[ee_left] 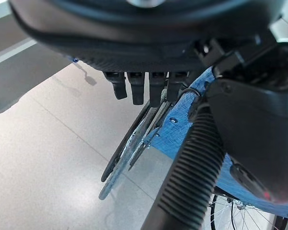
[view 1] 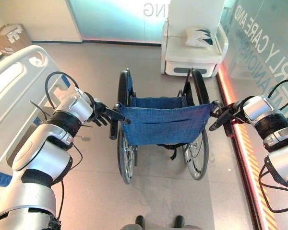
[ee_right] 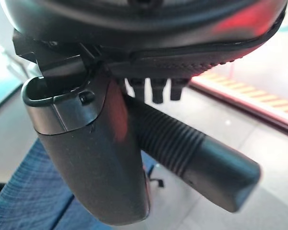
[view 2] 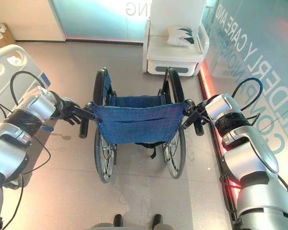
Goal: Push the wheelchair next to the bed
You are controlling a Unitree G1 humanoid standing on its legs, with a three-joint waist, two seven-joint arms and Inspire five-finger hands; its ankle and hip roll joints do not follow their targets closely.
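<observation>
Left hand [view 1: 100, 113] and right hand [view 1: 225, 115] have fingers open at the empty wheelchair's [view 1: 161, 123] ribbed push grips.

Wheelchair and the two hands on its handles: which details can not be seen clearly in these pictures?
- Wheelchair seat and footrests: head views, hidden behind the blue backrest.
- Left hand on the left handle: left wrist view, the thumb hides part of the handle.
- Right hand on the right handle: right wrist view, the thumb covers the contact.
- Bed: cut off by the head views' left edge.
</observation>
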